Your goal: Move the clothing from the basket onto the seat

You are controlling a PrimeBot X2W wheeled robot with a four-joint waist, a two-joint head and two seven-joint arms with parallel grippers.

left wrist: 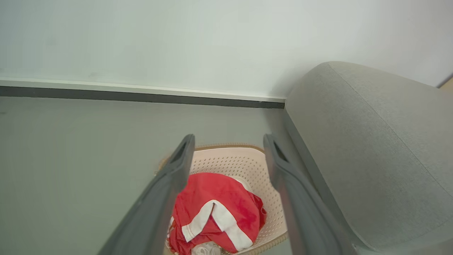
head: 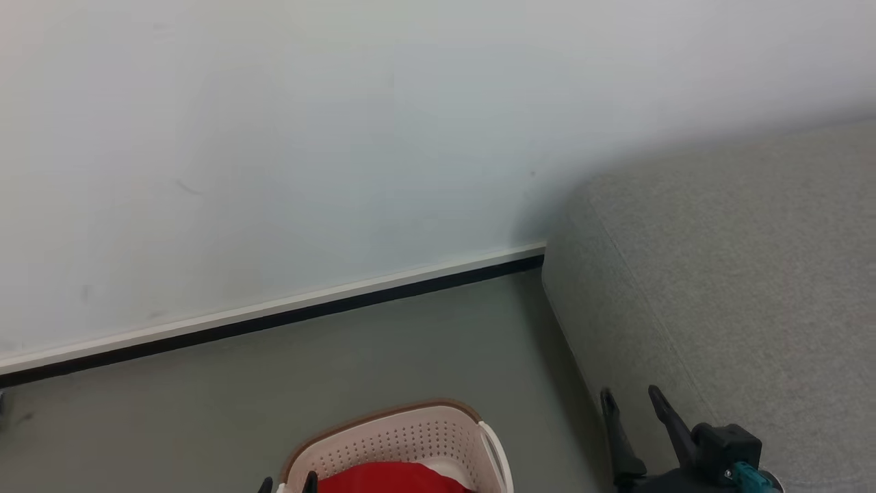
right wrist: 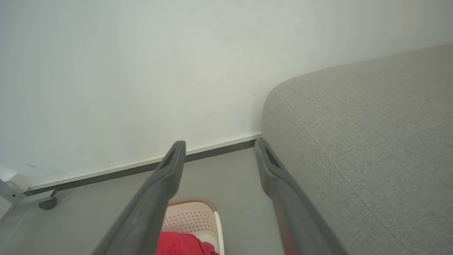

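Observation:
The cream perforated basket (head: 410, 431) stands on the floor by the seat's left side. Red clothing (head: 390, 479) with white trim lies inside it, bunched into a heap (left wrist: 216, 209). The light grey seat (head: 739, 274) rises at the right. My left gripper (left wrist: 229, 138) hangs open above the basket (left wrist: 244, 163), with its dark fingertips (head: 311, 481) just at the basket's far rim. My right gripper (head: 629, 394) is open and empty in front of the seat's side, with the basket (right wrist: 191, 216) and the clothing (right wrist: 180, 246) low between its fingers. The seat (right wrist: 371, 124) lies just beside its right finger.
A pale wall (head: 274, 137) with a white and black baseboard (head: 274, 315) runs behind the basket. Grey floor (head: 171, 411) spreads to the left. A metal leg with a dark foot (right wrist: 42, 200) stands at the wall far left.

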